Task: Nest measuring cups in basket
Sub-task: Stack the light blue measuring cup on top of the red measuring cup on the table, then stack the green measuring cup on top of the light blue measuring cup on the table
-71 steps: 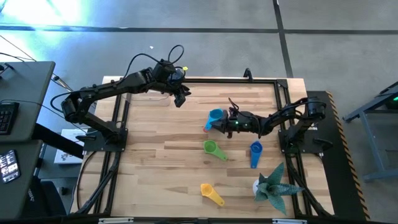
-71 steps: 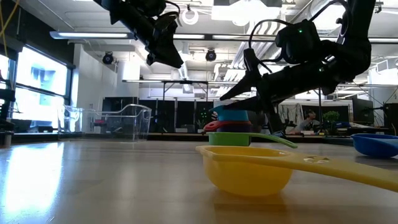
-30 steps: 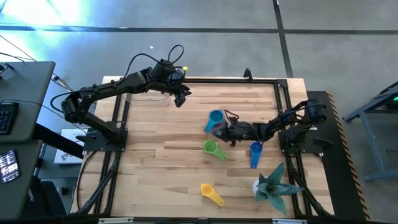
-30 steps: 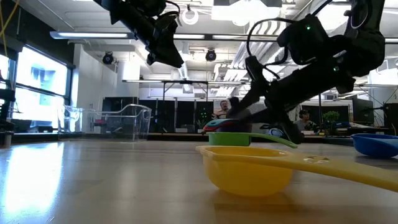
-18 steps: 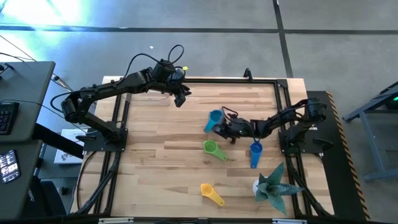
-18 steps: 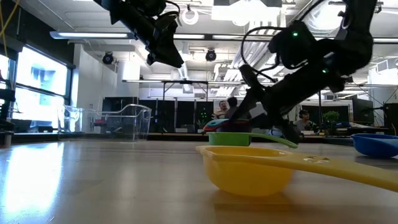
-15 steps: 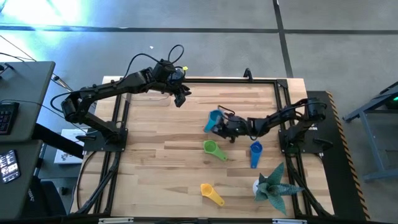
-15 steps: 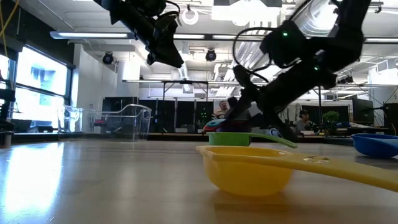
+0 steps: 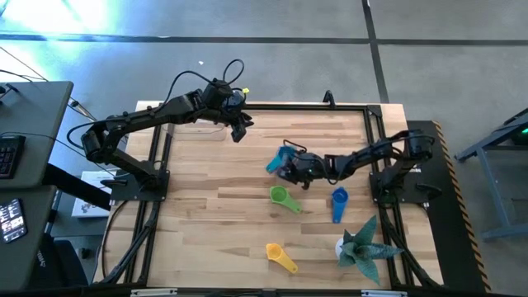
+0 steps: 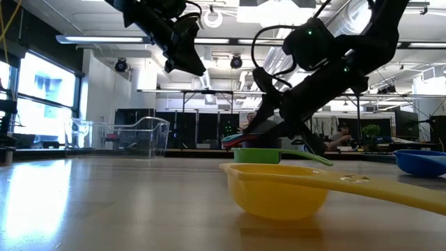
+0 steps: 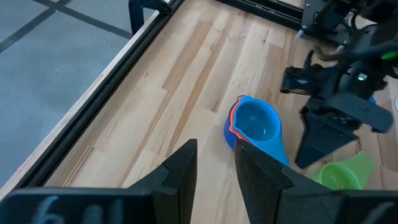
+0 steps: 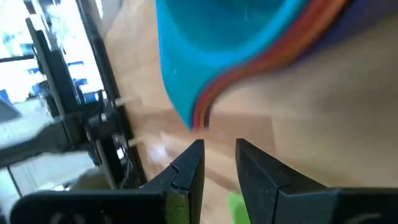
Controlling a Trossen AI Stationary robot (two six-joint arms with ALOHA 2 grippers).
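Three cups sit nested at frame centre: light blue stack [image 9: 278, 160] over red and purple. Green cup [image 9: 280, 196], dark blue cup [image 9: 339, 200] and yellow cup [image 9: 278, 256] lie loose below. Basket [image 10: 132, 136], upper left, looks empty. Right gripper [image 9: 290, 167] beside stack, fingers close together, gripping nothing. Left gripper [image 9: 240, 126] near basket, slightly apart, empty. Orange unseen.

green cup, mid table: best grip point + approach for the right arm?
Pinch the green cup by its short handle, which lies flat and points toward the plant. Drop the right pincer from above, fingers across the handle. The round bowl looks too wide, and the handle has clear table on both sides.
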